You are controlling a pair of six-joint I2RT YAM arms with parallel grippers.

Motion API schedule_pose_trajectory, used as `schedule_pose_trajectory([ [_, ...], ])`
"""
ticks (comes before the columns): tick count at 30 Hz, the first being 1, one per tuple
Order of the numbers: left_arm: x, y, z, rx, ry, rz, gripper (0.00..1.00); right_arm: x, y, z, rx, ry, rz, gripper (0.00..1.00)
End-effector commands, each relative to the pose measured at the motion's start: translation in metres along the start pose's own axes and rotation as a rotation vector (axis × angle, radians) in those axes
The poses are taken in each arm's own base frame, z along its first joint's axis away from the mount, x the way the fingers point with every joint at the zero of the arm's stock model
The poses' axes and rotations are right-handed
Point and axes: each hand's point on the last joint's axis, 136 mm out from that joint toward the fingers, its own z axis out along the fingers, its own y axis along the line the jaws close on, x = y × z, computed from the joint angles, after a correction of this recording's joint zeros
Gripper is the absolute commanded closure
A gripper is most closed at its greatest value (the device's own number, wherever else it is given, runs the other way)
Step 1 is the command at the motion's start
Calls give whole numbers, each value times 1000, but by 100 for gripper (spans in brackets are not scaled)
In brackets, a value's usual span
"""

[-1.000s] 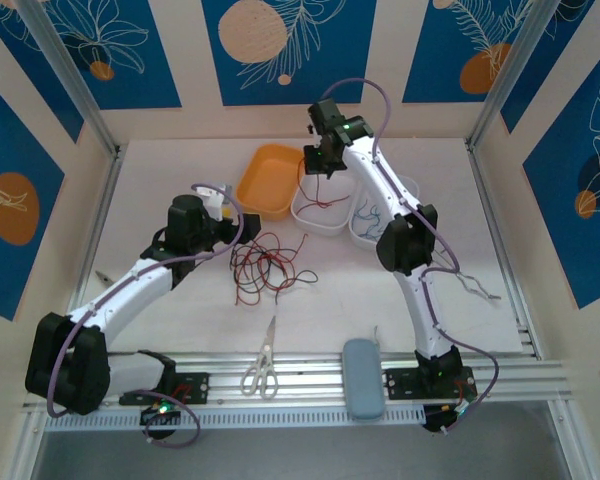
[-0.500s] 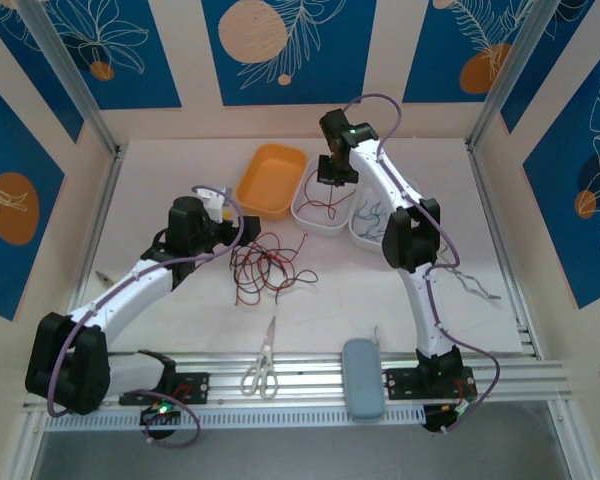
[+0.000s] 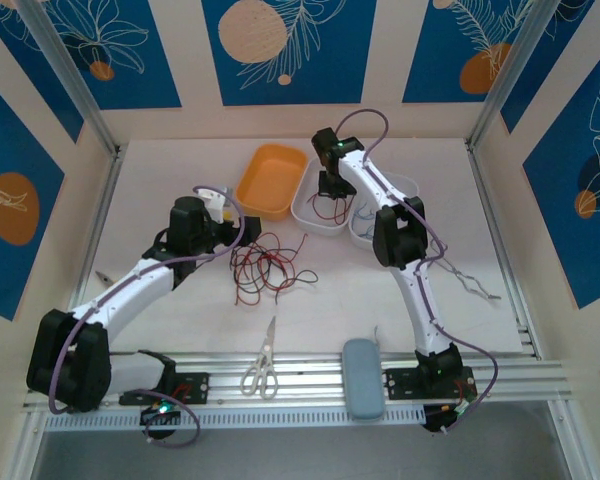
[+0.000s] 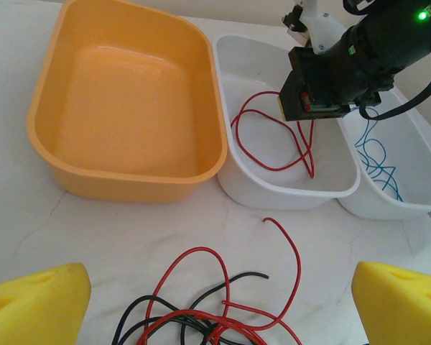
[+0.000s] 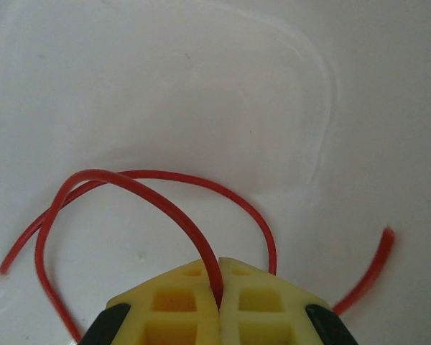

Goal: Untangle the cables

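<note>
Nearest, on the front rail: a grey case (image 3: 363, 377), and to its left a pair of scissors (image 3: 262, 362) on the table (image 3: 180, 320).

Further in, mid-table: a loose heap of cables (image 3: 265, 268), red and black strands looped over one another. At the heap's left side, the left pincer (image 4: 215, 309): yellow fingers (image 4: 36, 298) spread wide, nothing gripped. From its own camera, the near strands low in the gap, apart from either finger. One free red end curling out of the heap toward the tubs.

Beyond the heap, three tubs in a row: orange tub (image 4: 129, 115) on the left, bare inside; white tub (image 4: 287, 194) right against it in the middle; second white tub (image 4: 409, 208) on the right, with a blue wire (image 4: 377, 162) lying in it.

Over the middle tub, the right pincer (image 5: 218, 277): pressed shut on a red wire (image 5: 151, 194), clamped right at the fingertips. Arches away from the tips and trails down onto the tub floor, ends loose on either side, well apart from the heap on the table.
</note>
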Motion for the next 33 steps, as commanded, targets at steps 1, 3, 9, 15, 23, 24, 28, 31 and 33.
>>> schedule_pose_trajectory([
  [1,6,-3,3,17,10,2,6,-5,2,5,9,-21,-8,100],
  [3,6,-3,3,18,12,3,6,-4,7,8,-9,-16,-25,100],
  [9,8,-2,4,17,19,-4,6,-9,18,-4,-48,-33,-79,95],
  [15,6,-2,0,10,7,-3,5,-15,19,-41,-73,-81,-97,66],
  [23,4,-1,-3,-2,-2,-3,5,-6,25,-83,-153,-94,-108,49],
  [24,4,-1,-3,-4,-2,-4,5,-2,26,-86,-161,-89,-112,48],
  [28,5,0,-4,-8,-1,-5,5,10,29,-98,-186,-76,-129,46],
  [31,5,0,-5,-12,-1,-5,5,19,32,-111,-214,-79,-140,45],
  [33,6,1,-6,-15,-1,-9,4,23,35,-124,-233,-98,-146,45],
])
